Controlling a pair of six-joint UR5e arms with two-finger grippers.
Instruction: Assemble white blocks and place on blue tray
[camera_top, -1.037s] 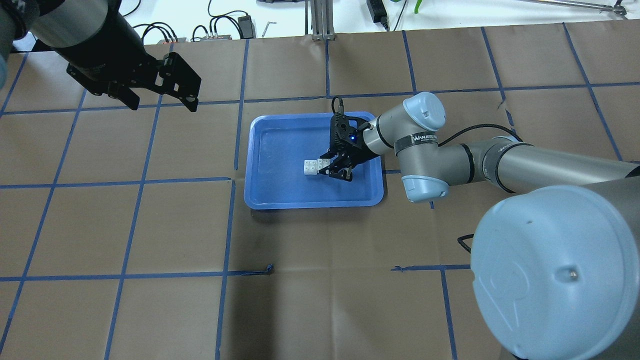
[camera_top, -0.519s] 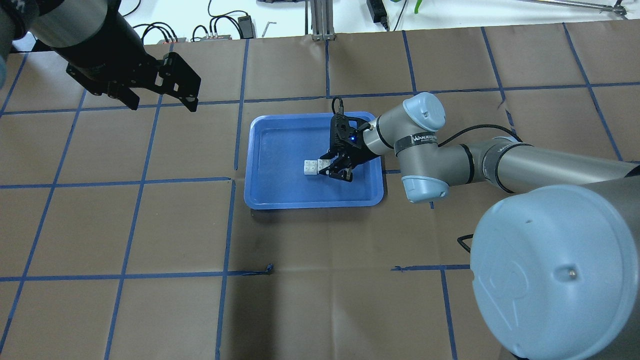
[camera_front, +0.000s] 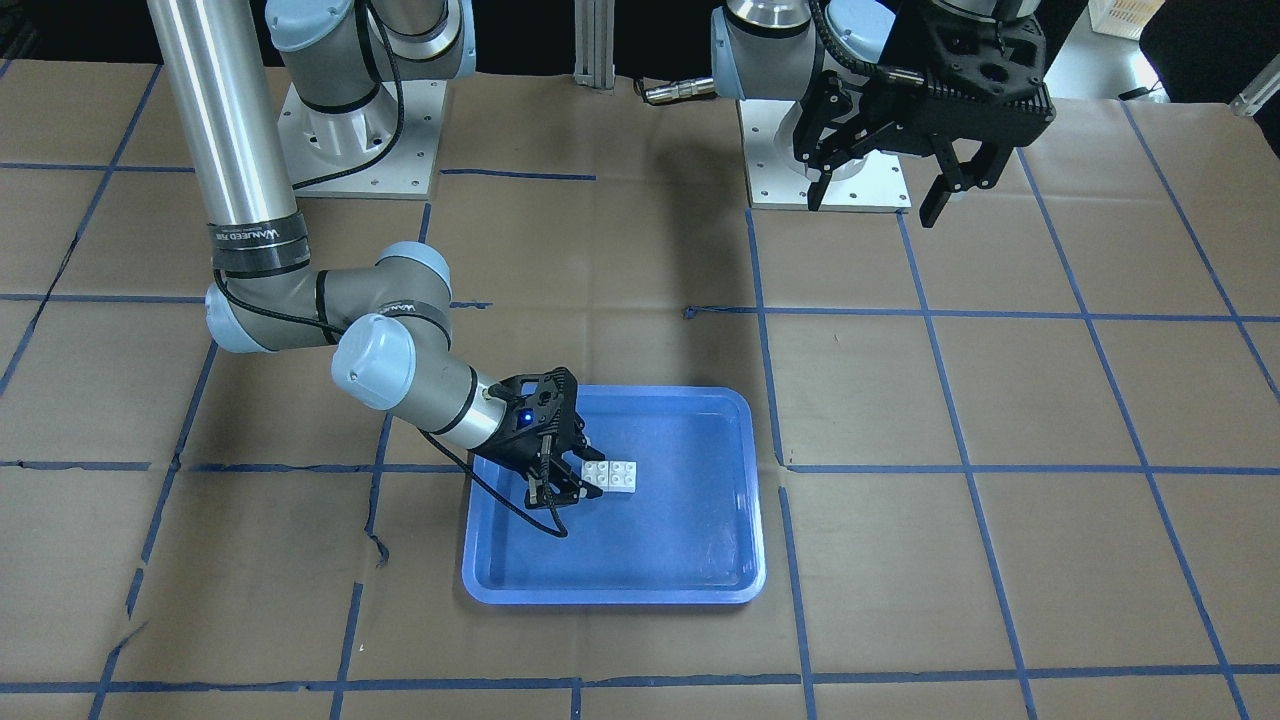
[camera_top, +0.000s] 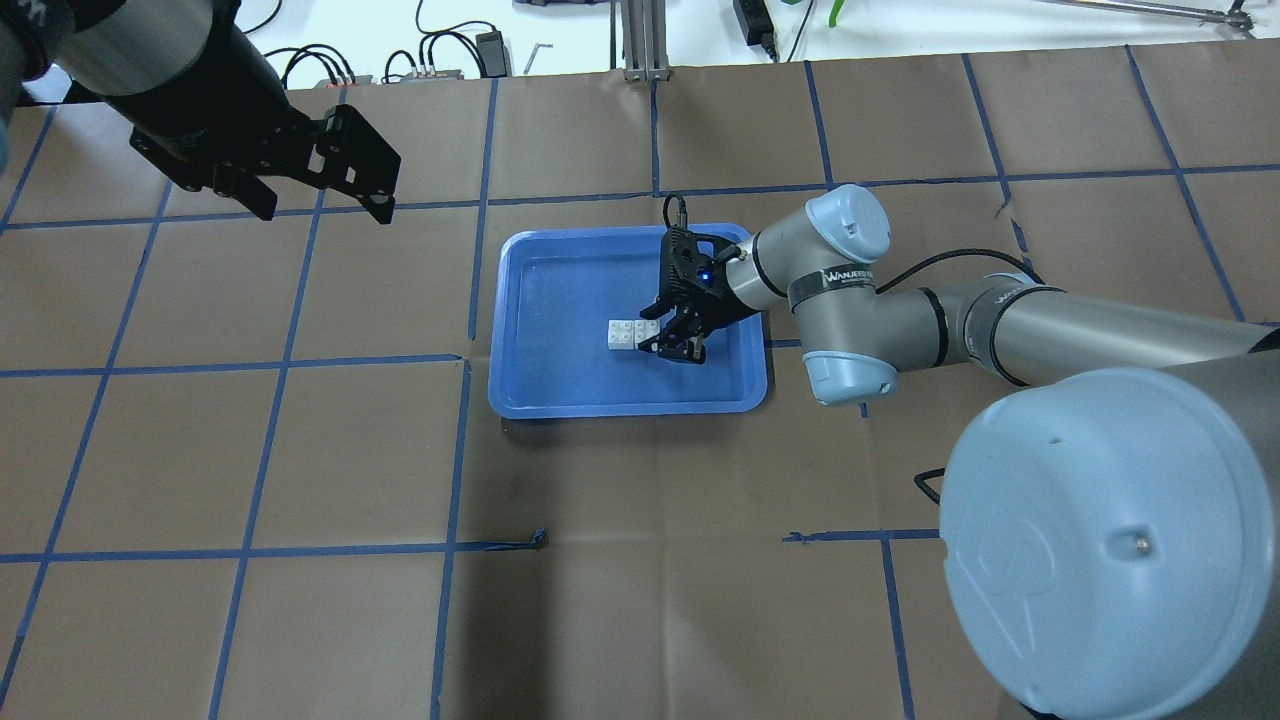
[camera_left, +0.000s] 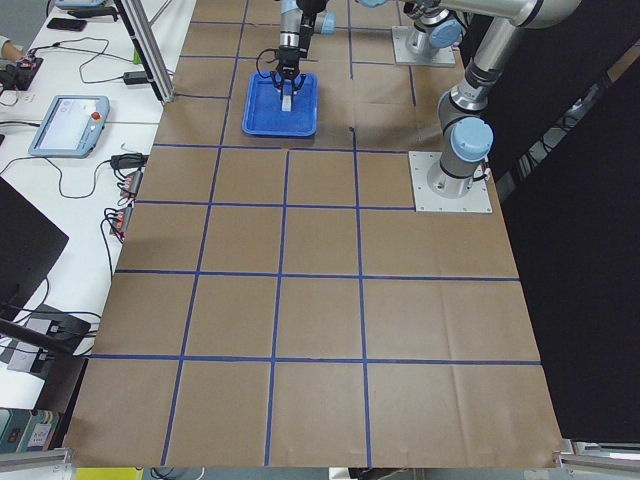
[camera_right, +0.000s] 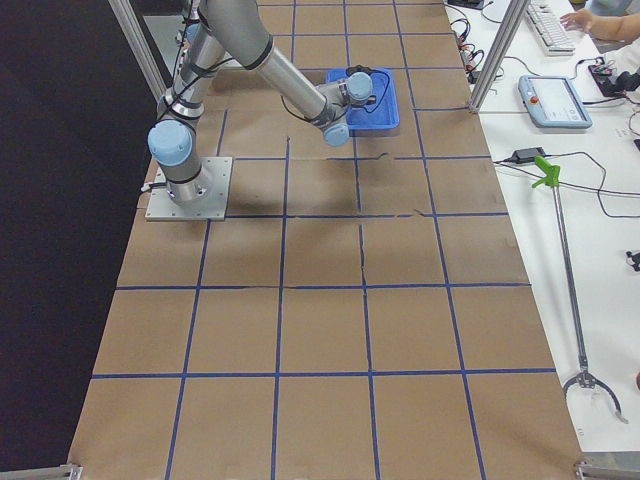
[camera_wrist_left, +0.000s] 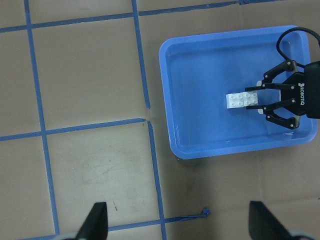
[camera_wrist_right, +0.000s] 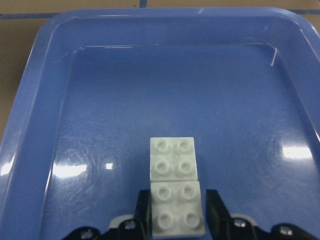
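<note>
Two blocks (camera_top: 622, 334) joined end to end, studs up, flat in tray (camera_top: 570, 300), near tray's middle in overhead view. Right jaws sit either side of one block; other block sticks out free. Left jaws spread wide, hold nothing, upper left of overhead view, well apart from tray. Tray on brown worktop (camera_top: 300, 450).

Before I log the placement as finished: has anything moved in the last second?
Nothing visibly changed. The white blocks lie side by side, touching, in the blue tray. The right gripper has its jaws either side of the nearer block, though whether they press on it cannot be told. The left gripper hangs open, well away from the tray.
</note>
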